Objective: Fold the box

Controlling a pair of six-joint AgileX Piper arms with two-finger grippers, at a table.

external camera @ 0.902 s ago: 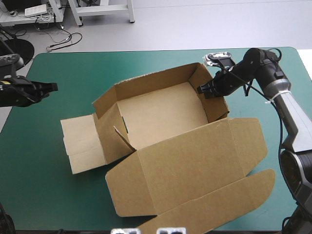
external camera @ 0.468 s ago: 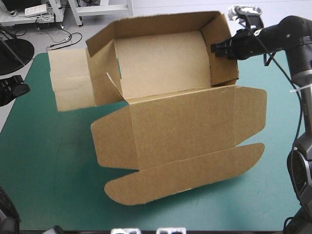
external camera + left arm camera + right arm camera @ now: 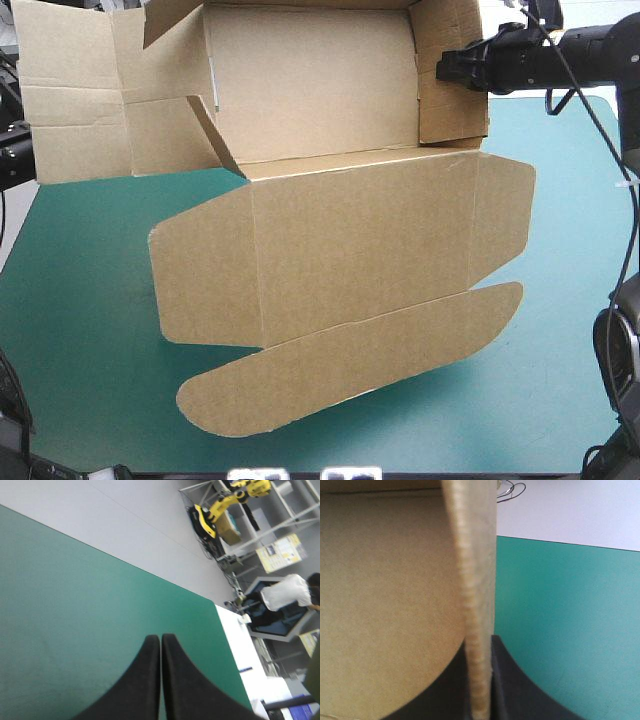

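Box (image 3: 330, 230): brown, walls raised, held tilted above the counter (image 3: 570, 300) toward its far edge, lid flap hanging down. Right hand (image 3: 479, 647): pinched the box's right wall. Left hand (image 3: 160, 639): fingers pressed together, near the counter's left edge.

The right arm (image 3: 590, 50) is matt black and tube-shaped near the wrist. Lower down it turns pale grey with a thin white band (image 3: 624, 187) around it, then swells into a rounded black joint (image 3: 620, 360). The left arm (image 3: 14, 150) shows only as rounded black parts at the left edge and lower left corner. The left gripper (image 3: 160, 642) and right gripper (image 3: 479, 647) each have two smooth black fingers, broad at the base and curving to narrow tips.
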